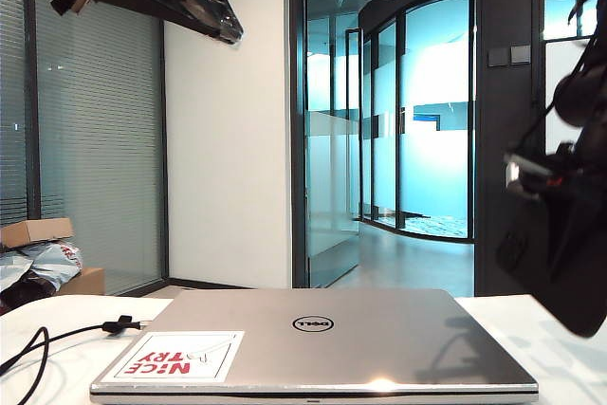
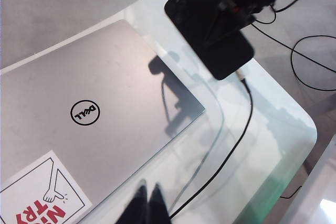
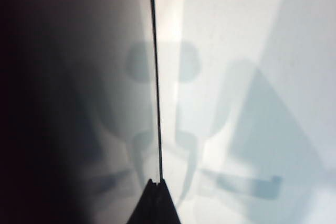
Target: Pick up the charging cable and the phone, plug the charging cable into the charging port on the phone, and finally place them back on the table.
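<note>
Progress: we judge both items lifted and the charging cable (image 2: pixel 239 135) apparently plugged in; setting them back on the table (image 2: pixel 278 145) remains. We see the right gripper (image 2: pixel 231 11) clamped on the phone (image 2: pixel 194 14), held low over the table. The left gripper (image 2: pixel 147 198) is closed; the cord runs below its tips, not pinched.
</note>
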`<state>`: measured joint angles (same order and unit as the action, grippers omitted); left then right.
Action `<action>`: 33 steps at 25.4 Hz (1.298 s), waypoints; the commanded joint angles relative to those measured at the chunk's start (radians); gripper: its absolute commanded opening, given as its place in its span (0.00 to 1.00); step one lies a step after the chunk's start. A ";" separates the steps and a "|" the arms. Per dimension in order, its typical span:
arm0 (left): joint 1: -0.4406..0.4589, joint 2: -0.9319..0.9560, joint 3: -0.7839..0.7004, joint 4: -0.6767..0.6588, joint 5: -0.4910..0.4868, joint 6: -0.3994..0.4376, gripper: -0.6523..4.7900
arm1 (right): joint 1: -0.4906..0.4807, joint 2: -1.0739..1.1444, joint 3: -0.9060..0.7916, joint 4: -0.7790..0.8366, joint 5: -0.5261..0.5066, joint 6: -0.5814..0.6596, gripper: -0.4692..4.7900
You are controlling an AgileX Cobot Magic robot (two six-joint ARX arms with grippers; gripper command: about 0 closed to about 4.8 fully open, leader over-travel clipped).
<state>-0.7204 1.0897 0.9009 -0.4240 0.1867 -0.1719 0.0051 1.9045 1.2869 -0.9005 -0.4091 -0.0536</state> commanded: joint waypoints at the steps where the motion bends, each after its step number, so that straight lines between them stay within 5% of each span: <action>1: 0.000 -0.003 0.004 0.020 0.002 0.007 0.11 | 0.006 0.046 0.041 -0.019 -0.011 -0.006 0.08; 12: 0.000 -0.002 0.004 0.054 0.002 0.006 0.11 | 0.014 0.163 0.062 -0.035 0.098 0.000 0.09; 18: 0.000 -0.002 0.004 0.062 0.001 0.003 0.11 | 0.014 0.159 0.064 -0.012 0.111 0.000 0.57; 28: 0.000 -0.003 0.004 0.059 0.001 0.003 0.11 | 0.013 -0.030 0.063 -0.065 0.307 0.000 0.57; 30: 0.000 -0.003 0.004 0.057 0.001 0.003 0.11 | 0.013 -0.114 0.063 -0.085 0.309 0.002 0.49; 32: 0.000 -0.006 0.004 0.051 0.001 0.004 0.11 | 0.014 -0.197 0.063 -0.122 0.326 0.038 0.12; 33: 0.000 -0.011 0.004 0.045 0.000 0.005 0.11 | 0.017 -0.223 0.061 -0.135 0.330 0.043 0.07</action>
<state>-0.7204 1.0889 0.9009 -0.3790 0.1867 -0.1722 0.0181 1.7153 1.3476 -1.0054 -0.0917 -0.0299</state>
